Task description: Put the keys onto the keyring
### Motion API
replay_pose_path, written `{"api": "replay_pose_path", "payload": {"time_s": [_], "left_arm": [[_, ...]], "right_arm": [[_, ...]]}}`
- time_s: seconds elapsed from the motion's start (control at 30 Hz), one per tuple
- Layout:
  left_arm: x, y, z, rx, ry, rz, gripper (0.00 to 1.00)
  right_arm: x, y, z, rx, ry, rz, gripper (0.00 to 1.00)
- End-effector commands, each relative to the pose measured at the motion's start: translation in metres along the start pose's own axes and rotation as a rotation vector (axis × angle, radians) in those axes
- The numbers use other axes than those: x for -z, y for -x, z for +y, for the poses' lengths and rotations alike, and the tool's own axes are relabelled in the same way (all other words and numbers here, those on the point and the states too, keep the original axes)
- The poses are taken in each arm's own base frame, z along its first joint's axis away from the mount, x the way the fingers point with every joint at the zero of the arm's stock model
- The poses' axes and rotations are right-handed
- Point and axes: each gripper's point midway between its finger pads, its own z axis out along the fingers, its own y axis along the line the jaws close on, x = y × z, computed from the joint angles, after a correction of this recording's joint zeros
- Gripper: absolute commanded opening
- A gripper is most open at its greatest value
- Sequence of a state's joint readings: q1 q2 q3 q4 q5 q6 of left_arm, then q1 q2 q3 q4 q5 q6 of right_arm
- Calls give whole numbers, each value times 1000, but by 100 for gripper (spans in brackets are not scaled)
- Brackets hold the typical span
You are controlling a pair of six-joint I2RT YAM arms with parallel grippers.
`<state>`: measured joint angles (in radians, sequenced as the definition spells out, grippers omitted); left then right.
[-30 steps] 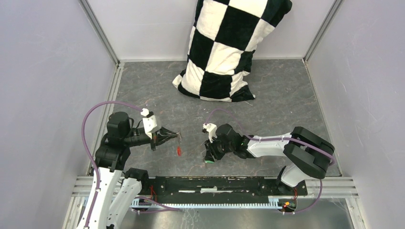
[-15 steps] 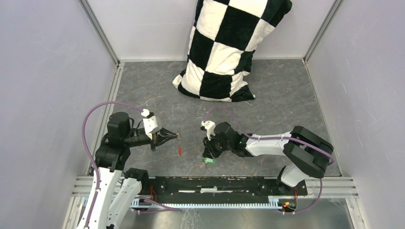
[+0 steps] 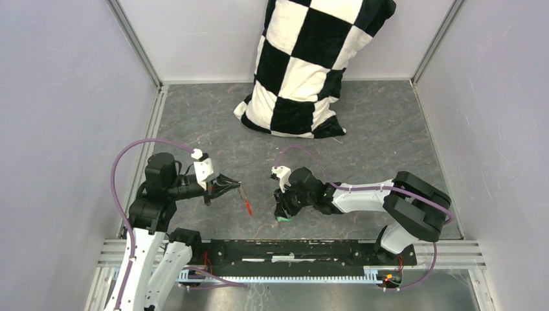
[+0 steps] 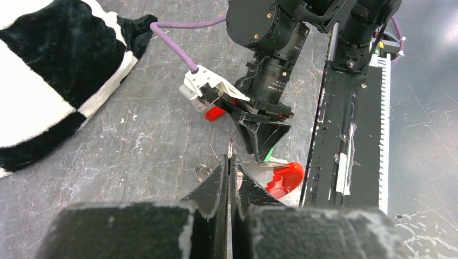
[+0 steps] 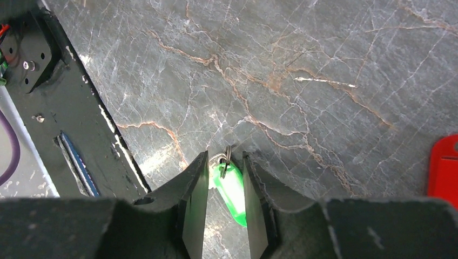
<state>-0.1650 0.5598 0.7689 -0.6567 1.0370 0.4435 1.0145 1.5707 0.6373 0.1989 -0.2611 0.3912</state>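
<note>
Two hands face each other from above: the left hand [image 3: 234, 186] holds the keyring [image 3: 246, 205] dangling, while the right hand [image 3: 280, 210] stoops over the green key [image 3: 282, 219] on the desk [image 3: 388, 142]. Left wrist view shows its fingers [image 4: 213, 183] clenched on it, likely presenting a ring for threading. Right wrist view has fingers [image 5: 195, 183] bracketing the key's head; whether they pinch it, I cannot tell.

the grey marbled tabletop [image 3: 388, 129] carries a black-and-white checkered pillow [image 3: 301, 71] at its far side, leaning up against the back wall. nearer the front, a green-headed key [image 3: 282, 219] lies on the stone, close to the black rail [image 3: 291, 249] along the near edge.
</note>
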Motion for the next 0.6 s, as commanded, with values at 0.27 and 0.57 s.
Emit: {"api": "replay_pose_path", "payload": {"time_s": [0.27,0.57], "left_arm": [[5,15,3,-89,20,-22,2],[5,15,3,-91,20,-23,2]], "right_arm": [[-2,-4,4,27,5,7,28],[0,-7,0,42,-29,15,33]]}}
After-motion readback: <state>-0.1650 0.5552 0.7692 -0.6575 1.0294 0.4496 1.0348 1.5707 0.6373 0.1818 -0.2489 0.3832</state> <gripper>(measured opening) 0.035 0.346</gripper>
